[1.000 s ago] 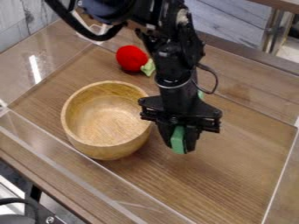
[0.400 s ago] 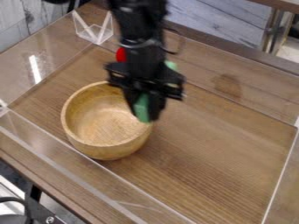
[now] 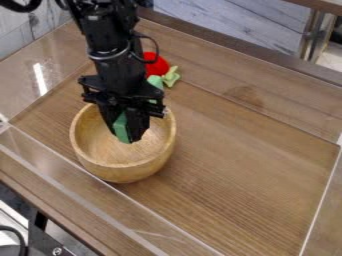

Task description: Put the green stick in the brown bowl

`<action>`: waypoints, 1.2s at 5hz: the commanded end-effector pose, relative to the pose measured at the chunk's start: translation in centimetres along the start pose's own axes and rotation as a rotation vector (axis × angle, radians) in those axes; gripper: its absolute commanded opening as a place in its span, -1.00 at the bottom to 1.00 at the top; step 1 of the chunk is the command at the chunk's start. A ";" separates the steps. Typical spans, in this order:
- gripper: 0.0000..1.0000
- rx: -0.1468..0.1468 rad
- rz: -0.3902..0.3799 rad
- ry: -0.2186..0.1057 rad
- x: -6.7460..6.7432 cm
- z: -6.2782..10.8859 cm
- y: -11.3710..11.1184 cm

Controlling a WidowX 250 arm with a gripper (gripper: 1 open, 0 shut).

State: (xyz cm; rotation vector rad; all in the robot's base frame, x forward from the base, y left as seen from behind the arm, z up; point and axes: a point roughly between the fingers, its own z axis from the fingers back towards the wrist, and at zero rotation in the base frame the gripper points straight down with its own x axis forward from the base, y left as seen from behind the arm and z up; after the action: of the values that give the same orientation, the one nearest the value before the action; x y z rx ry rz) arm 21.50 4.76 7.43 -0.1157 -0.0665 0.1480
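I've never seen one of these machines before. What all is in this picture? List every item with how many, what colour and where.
Bowl: one, light brown, left of the picture's middle, under the gripper
Stick: one, green, in the gripper, over the bowl
Strawberry-like toy: one, red, beyond the bowl, partly behind the arm
Small green piece: one, green, beside the red toy
Table: one, brown wood, under everything
Cable: at least one, black, bottom left corner
Robot arm with gripper: one, black, reaching in from the top, fingers closed on the stick
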 end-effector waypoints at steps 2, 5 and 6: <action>-1.00 0.021 -0.060 -0.006 0.1 -0.4 1.1; -1.00 0.039 0.010 0.036 -0.3 -2.0 1.8; -1.00 0.045 0.017 0.048 0.2 -3.2 2.7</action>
State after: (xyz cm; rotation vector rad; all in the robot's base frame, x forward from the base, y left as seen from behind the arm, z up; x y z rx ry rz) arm 20.78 6.48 3.15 -0.0899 0.0223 0.1600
